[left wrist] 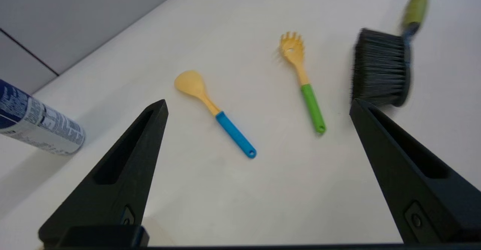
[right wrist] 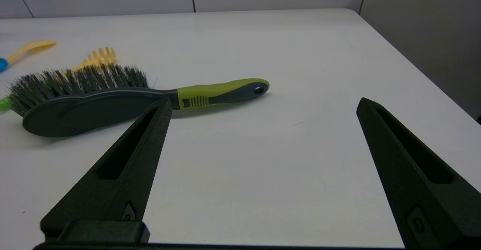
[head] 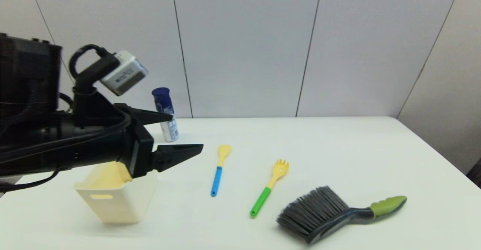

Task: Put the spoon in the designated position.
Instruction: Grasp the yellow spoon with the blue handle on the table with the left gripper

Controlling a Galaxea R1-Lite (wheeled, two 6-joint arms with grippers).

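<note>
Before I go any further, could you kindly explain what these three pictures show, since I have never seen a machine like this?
This is a two-armed robot at a white table. One picture comes from a camera on its head; the other two come from cameras on its wrists, looking out between each arm's two black fingers.

In the head view, the left tool hangs open above a cream bin, holding nothing. The right tool appears only in its own wrist view, also open and empty, near a brush with a green handle.

On the table lie the spoon, pale yellow with a blue handle, and beside it a fork with a green handle. A blue and white can stands near the wall. Nothing is being held yet.
</note>
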